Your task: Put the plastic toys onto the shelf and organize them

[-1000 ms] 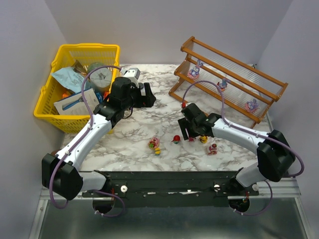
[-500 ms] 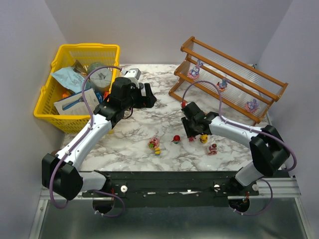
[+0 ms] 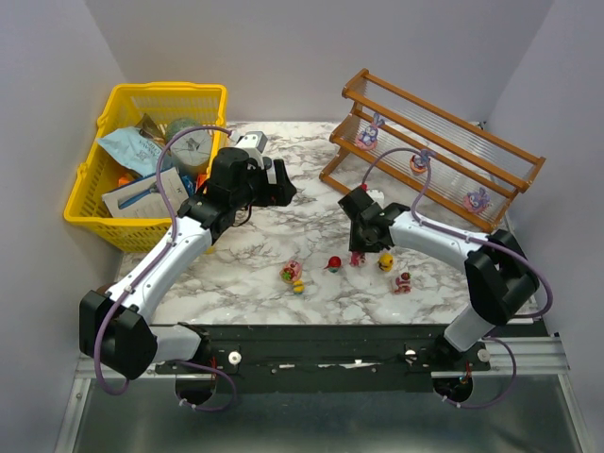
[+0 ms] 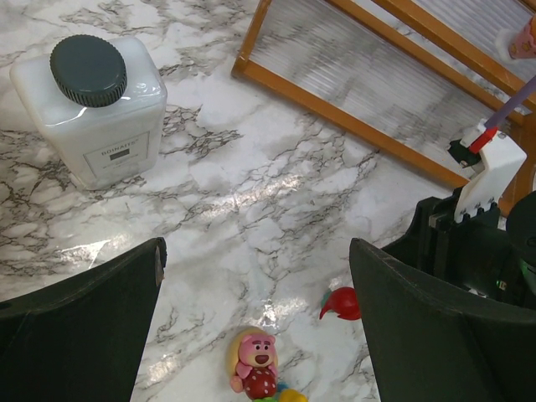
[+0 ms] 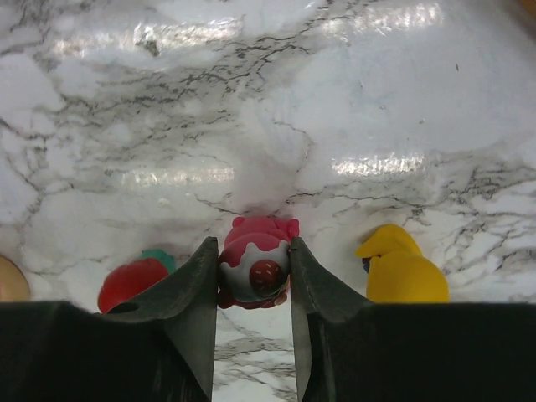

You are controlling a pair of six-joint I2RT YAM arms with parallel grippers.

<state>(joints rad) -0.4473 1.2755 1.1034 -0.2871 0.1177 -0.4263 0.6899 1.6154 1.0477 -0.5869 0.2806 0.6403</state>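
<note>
Closing from a wider spread, the right end effector now pinches the pink-red plastic figurine on the marble surface, apparently ready for lifting toward the slanted wooden-railed shelf, while the left end effector hangs spread.

The left arm and right arm are presenting white link shells between black joint housings, each is carrying a looping purple cable, both are sharing a black base rail, and the right gripper is showing dark tapered fingers.
</note>
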